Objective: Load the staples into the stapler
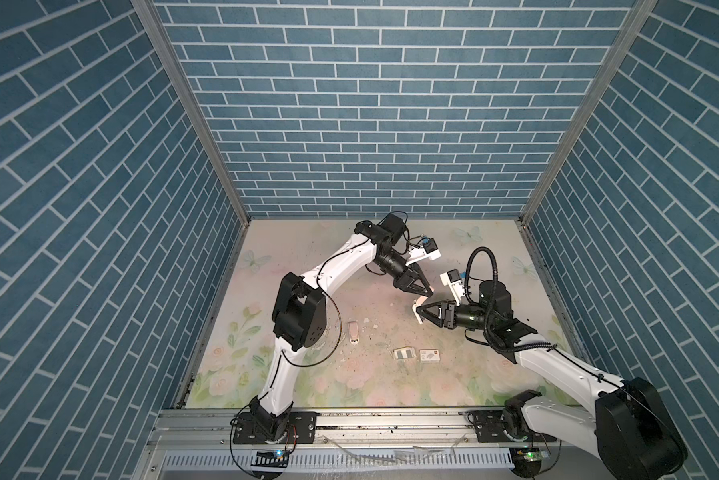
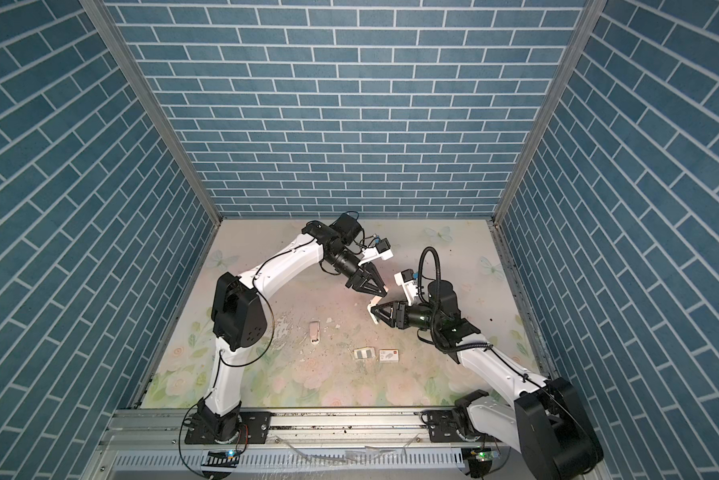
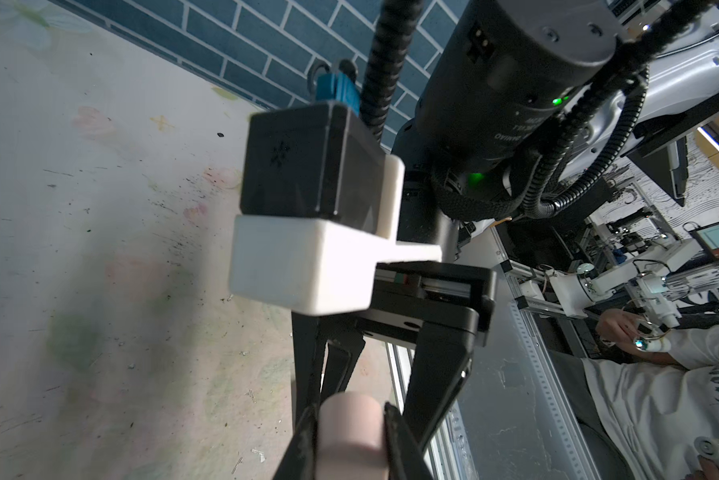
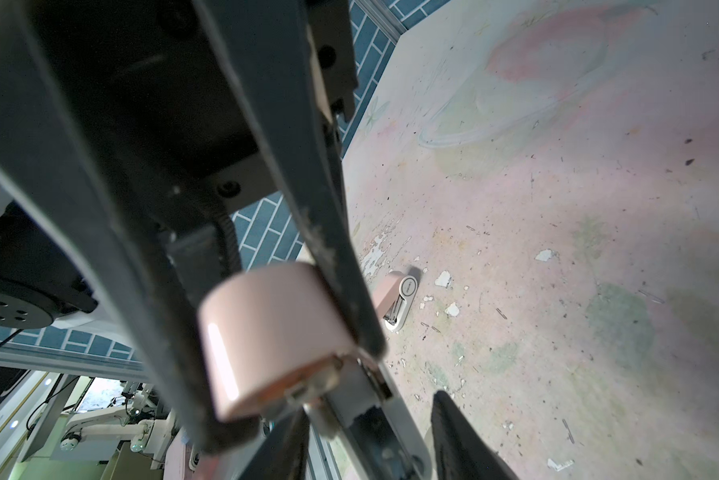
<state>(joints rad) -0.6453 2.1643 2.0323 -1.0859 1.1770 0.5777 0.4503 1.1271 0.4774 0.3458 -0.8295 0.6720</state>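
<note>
**Top views.** The left hand is closed narrow on the pink stapler and holds it raised above the counter, right of centre. The right hand meets the stapler's lower end from the right, fingers partly spread. The staples lie as grey strips in an open tray nearer the front edge, just beside a white box. A second stapler lies well to their left.

**Left wrist view.** The left hand's fingers press on both sides of the stapler.

**Right wrist view.** The stapler sits clamped in the left hand. Its white lower part runs between the right hand's fingers, and this finger stands clear of it. The second stapler rests on the counter beyond.
</note>
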